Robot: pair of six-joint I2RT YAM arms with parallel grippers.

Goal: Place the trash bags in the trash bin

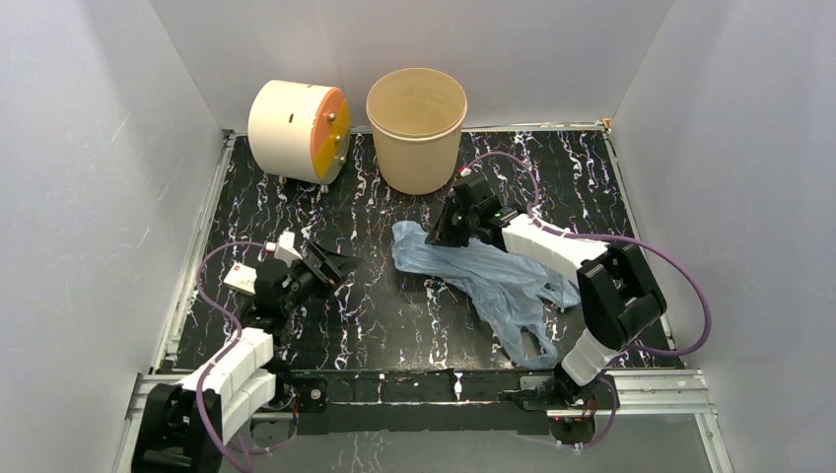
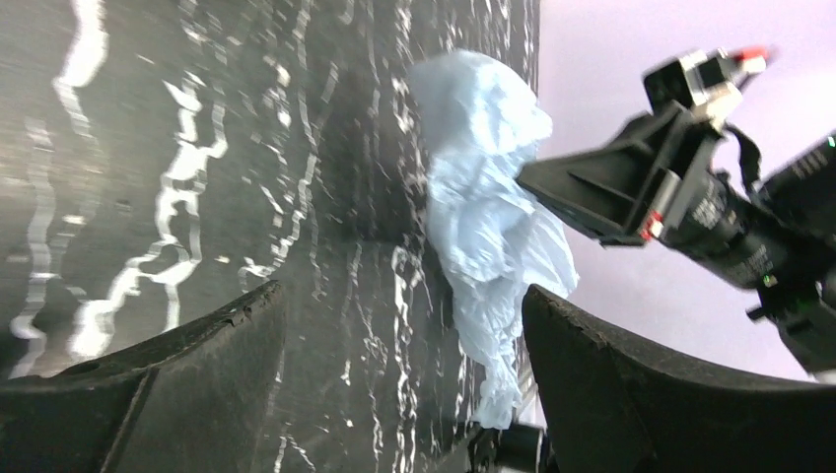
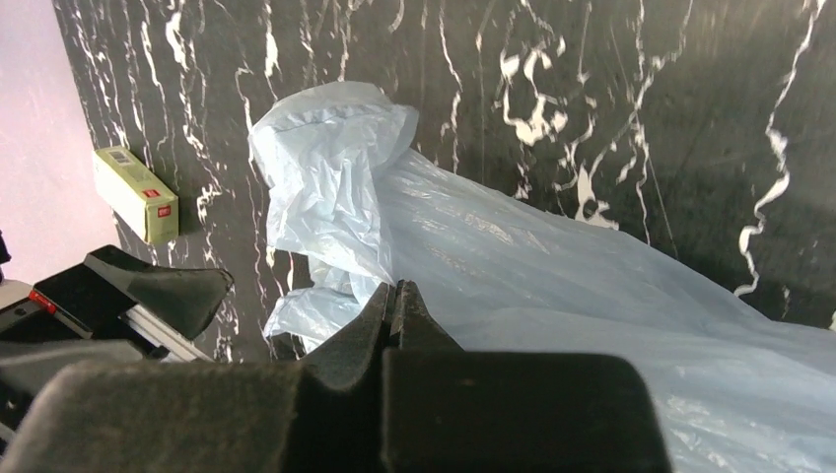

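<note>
Right of centre on the black, white-veined table (image 1: 375,315), a thin pale blue bag (image 1: 483,281), crumpled and lying low, stretched from a bunched far-left end down to loop handles close to the right arm's base. Wholly outside the bin (image 1: 416,128) and apart from it, on the near side. Bin tan, round and upright at the far edge, about midway along. Close beside it on the left, a cream drum (image 1: 296,131) on its side, orange face turned right.

Right gripper (image 1: 439,235) down at the bag's far-left end, between bin and bag. In its own wrist view, fingers (image 3: 360,320) pressed tight together, tips sunk among the folds with film on both sides. Seemingly pinching the plastic, though the nip itself hidden.

Left gripper (image 1: 330,261) low over the left half of the table, pointed right toward the bag and well short of it. Fingers (image 2: 197,365) spread wide over bare tabletop. Just beside that arm, on its left, a small white box (image 1: 240,279).
</note>
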